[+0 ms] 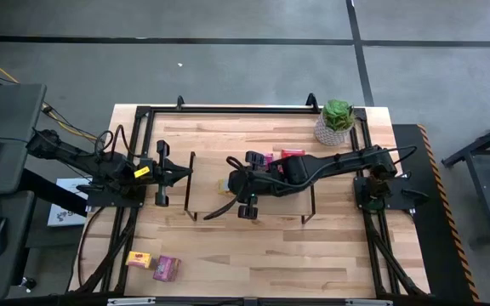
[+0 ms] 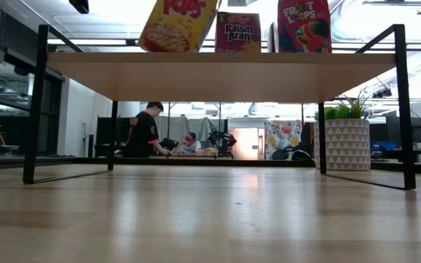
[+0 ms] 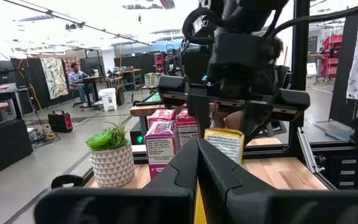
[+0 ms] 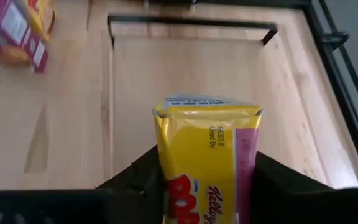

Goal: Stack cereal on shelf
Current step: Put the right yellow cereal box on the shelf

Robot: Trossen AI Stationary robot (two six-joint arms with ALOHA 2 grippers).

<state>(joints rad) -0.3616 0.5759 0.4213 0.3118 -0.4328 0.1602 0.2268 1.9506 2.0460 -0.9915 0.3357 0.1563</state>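
Note:
The shelf [image 2: 218, 73] stands mid-table, with a magenta cereal box [image 2: 237, 33] and a red one [image 2: 304, 25] upright on its board. A yellow cereal box [image 2: 177, 25] stands tilted at the board's left part, with my right gripper [image 4: 207, 177] opening around it. In the high view that gripper [image 1: 232, 189] reaches in from the table's right. My left gripper [image 3: 197, 168] is shut with nothing in it and hovers off the shelf's left end [image 1: 164, 174]. Two more boxes, yellow [image 1: 139, 259] and magenta [image 1: 167, 268], lie on the table near its front left. My right gripper has the yellow box between its two fingers [image 4: 278, 180], one on each broad face [image 4: 248, 163], below the top flap. The fingers come slanting down from the table's right. The box leans, its lower edge [image 2: 168, 50] at the shelf board; whether it rests there I cannot tell.
A potted plant [image 1: 337, 121] stands at the table's far right corner. The shelf's thin black legs [image 2: 404, 109] drop to the table at both ends. People sit at desks in the room behind the table [image 2: 146, 131].

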